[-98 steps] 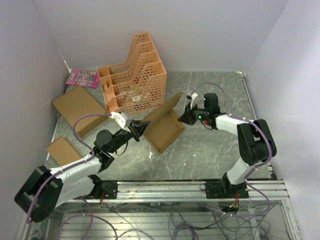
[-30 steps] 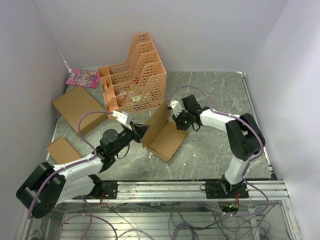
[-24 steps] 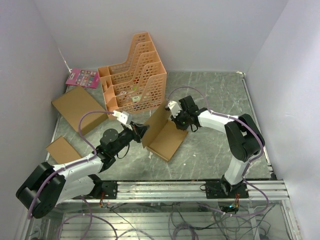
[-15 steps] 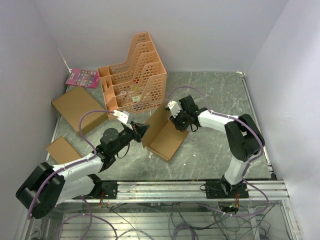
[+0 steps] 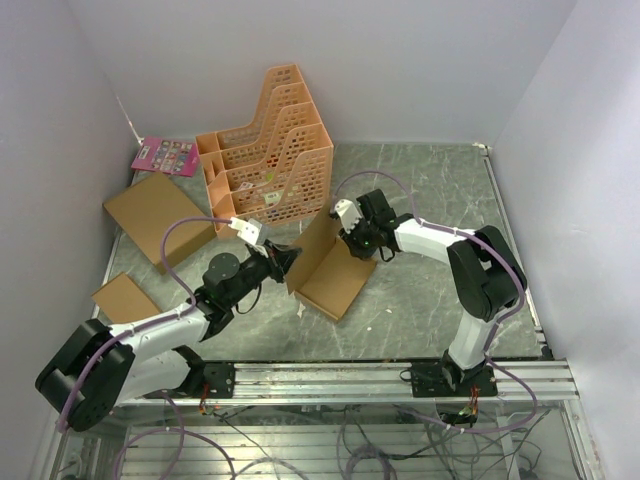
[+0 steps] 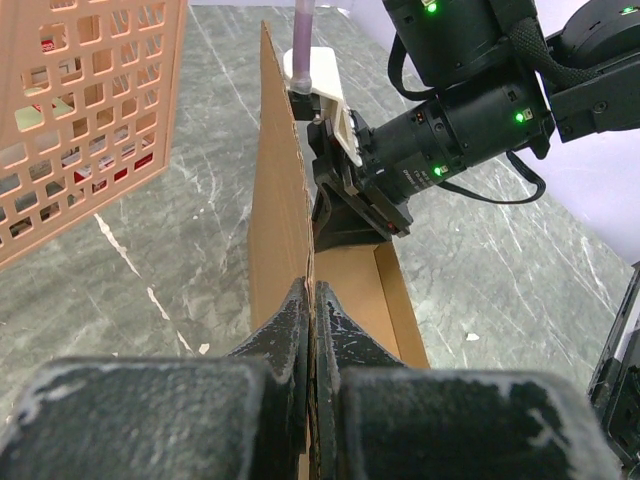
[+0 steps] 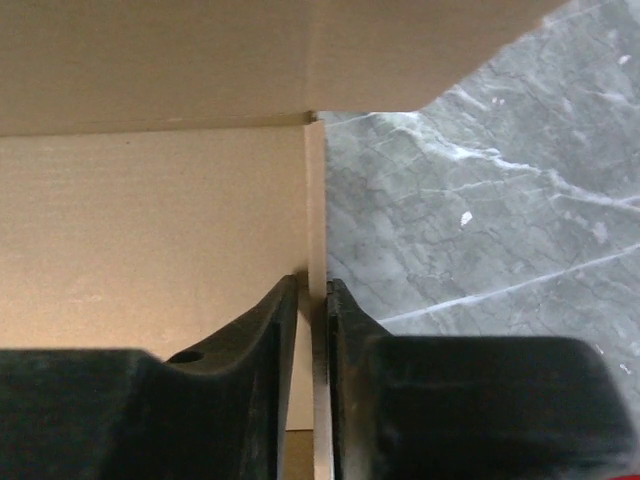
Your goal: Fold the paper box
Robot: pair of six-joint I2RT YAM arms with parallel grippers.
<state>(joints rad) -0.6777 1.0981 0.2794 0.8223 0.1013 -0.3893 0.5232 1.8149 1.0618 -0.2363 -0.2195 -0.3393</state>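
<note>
The paper box (image 5: pixel 330 272) is plain brown cardboard, half folded, on the grey table in front of the orange rack. One big panel (image 6: pixel 280 220) stands upright on edge. My left gripper (image 5: pixel 286 256) is shut on the near edge of that upright panel (image 6: pixel 310 300). My right gripper (image 5: pixel 349 240) is shut on a thin side wall of the box (image 7: pixel 316 250) at its far right end. The box floor (image 7: pixel 150 230) lies left of that wall in the right wrist view. The right arm's wrist (image 6: pixel 450 120) sits just behind the upright panel.
An orange mesh file rack (image 5: pixel 265 150) stands behind the box. A larger flat brown box (image 5: pixel 158 217) and a smaller brown box (image 5: pixel 124 300) lie at the left. A pink packet (image 5: pixel 165 155) lies at the back left. Walls close in on three sides.
The right gripper came in from the right and closed on the box's far side wall. The big panel rose from slanted to upright. In the last second both arms barely moved.
</note>
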